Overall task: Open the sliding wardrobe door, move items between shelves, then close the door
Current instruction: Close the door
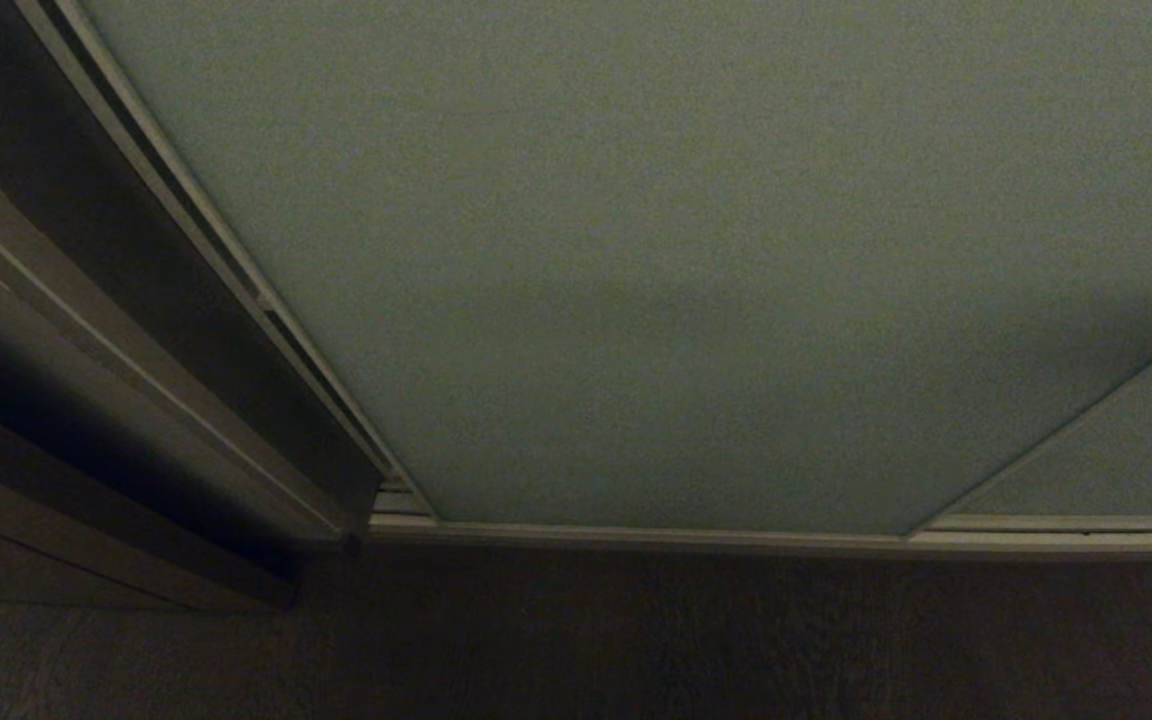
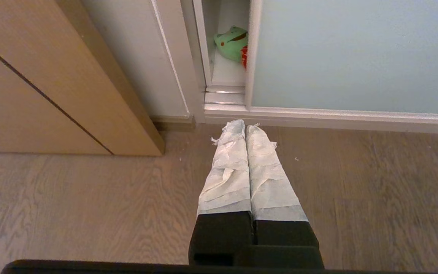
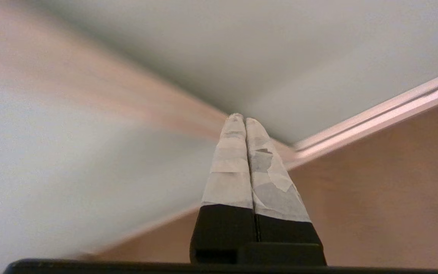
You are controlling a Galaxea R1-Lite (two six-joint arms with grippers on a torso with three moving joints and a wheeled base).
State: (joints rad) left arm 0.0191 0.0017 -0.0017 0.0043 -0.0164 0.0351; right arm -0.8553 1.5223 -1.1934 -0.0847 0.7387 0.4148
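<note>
The sliding wardrobe door (image 1: 696,280) is a pale grey-green panel that fills most of the head view. In the left wrist view the door (image 2: 356,57) stands a narrow gap from its frame. Through that gap a green plush toy (image 2: 231,42) with a red spot lies on a white shelf (image 2: 226,74). My left gripper (image 2: 245,125) is shut and empty, hanging low over the wooden floor in front of the gap. My right gripper (image 3: 240,118) is shut and empty, with its taped tips close to the door (image 3: 264,49). Neither arm shows in the head view.
An off-white bottom track (image 1: 736,540) runs along the foot of the door. Brown wooden panelling (image 2: 51,87) juts out on the left of the wardrobe. Wood-grain floor (image 2: 356,198) lies in front. A second door panel (image 1: 1136,450) overlaps at the right.
</note>
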